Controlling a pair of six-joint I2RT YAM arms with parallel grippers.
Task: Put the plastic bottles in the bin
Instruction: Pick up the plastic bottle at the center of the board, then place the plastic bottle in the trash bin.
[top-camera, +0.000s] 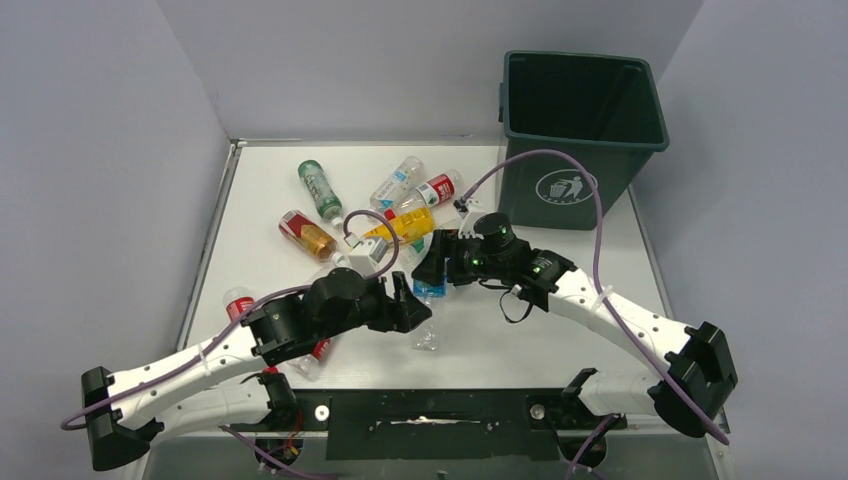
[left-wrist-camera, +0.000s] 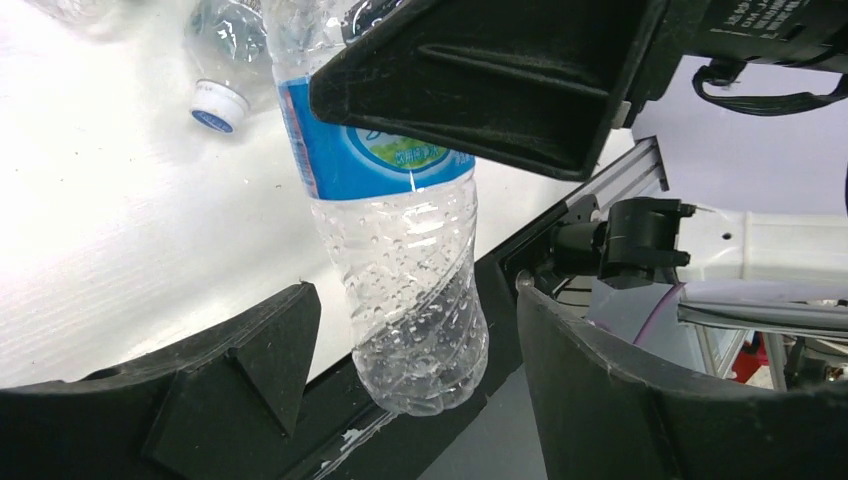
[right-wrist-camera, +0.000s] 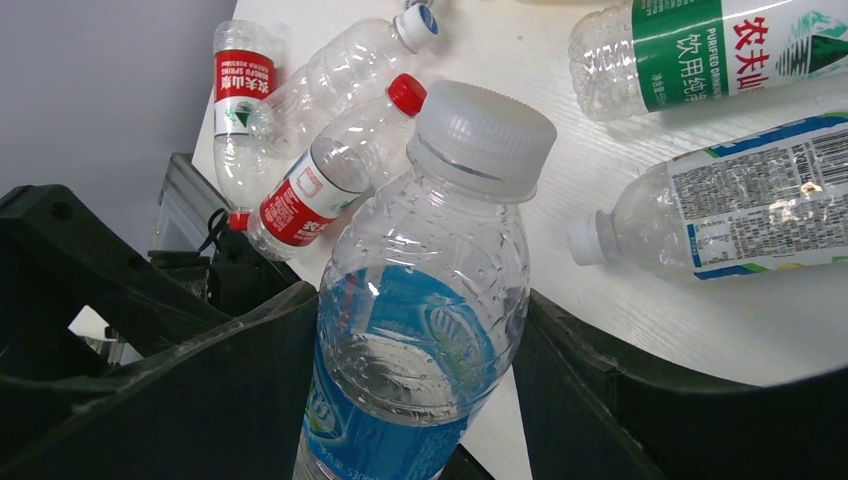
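Note:
A clear bottle with a blue label (top-camera: 431, 289) hangs between both grippers over the table's middle. My right gripper (top-camera: 434, 268) is shut on its upper body; in the right wrist view both fingers press the bottle (right-wrist-camera: 420, 300) below its white cap. My left gripper (top-camera: 414, 312) is open around the bottle's lower end (left-wrist-camera: 415, 300), with a gap on each side. The dark green bin (top-camera: 580, 120) stands at the back right. Other bottles lie behind: a green one (top-camera: 320, 190), an amber one (top-camera: 307, 236), a yellow one (top-camera: 405, 226) and a red-labelled one (top-camera: 435, 190).
A clear bottle (top-camera: 427, 335) lies below the grippers. Red-labelled bottles (top-camera: 238, 305) lie by the left arm near the table's left edge. In the right wrist view a green-labelled bottle (right-wrist-camera: 690, 40) and a white-labelled one (right-wrist-camera: 740, 200) lie on the table. Grey walls enclose the table.

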